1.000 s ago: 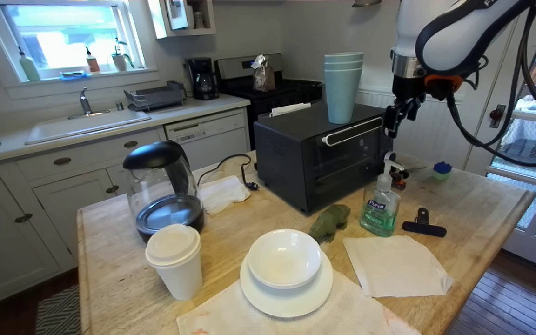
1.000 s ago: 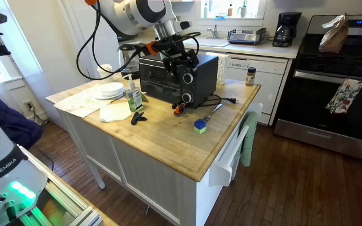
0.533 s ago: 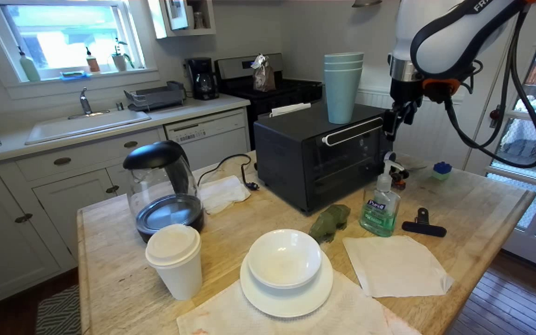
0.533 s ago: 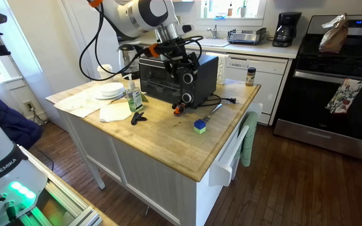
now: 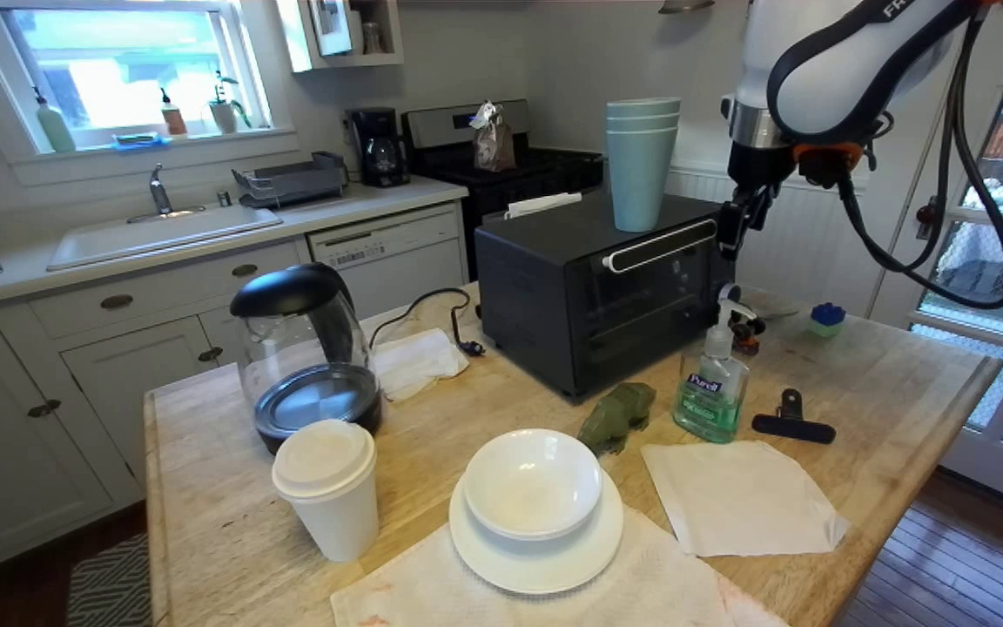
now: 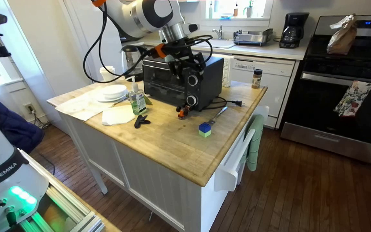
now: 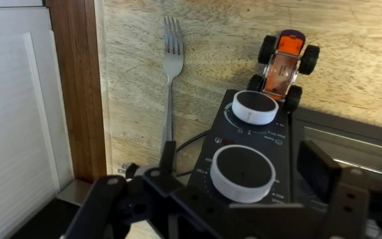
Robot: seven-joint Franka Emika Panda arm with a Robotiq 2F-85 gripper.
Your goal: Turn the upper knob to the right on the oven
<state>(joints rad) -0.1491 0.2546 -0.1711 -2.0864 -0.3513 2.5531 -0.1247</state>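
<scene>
- Wooden tabletop [image 6: 169,138] — black toaster oven [image 5: 602,300] stands on it, stacked pale blue cups [image 5: 641,174] upright on top.
- Upper knob [image 7: 243,172]: oven's front panel, white rim, dark face, above the lower knob [image 7: 255,105].
- Gripper [image 7: 239,159]: fingers [image 7: 317,169] spread wide, one to each side of the upper knob in wrist view — contact unclear.
- Orange toy truck [image 7: 281,71] on the wood, just beside the lower knob.
- Fork [image 7: 172,63] flat on the wood, near the oven.
- Sanitizer bottle [image 5: 710,392] upright, in front of the oven, both exterior views.
</scene>
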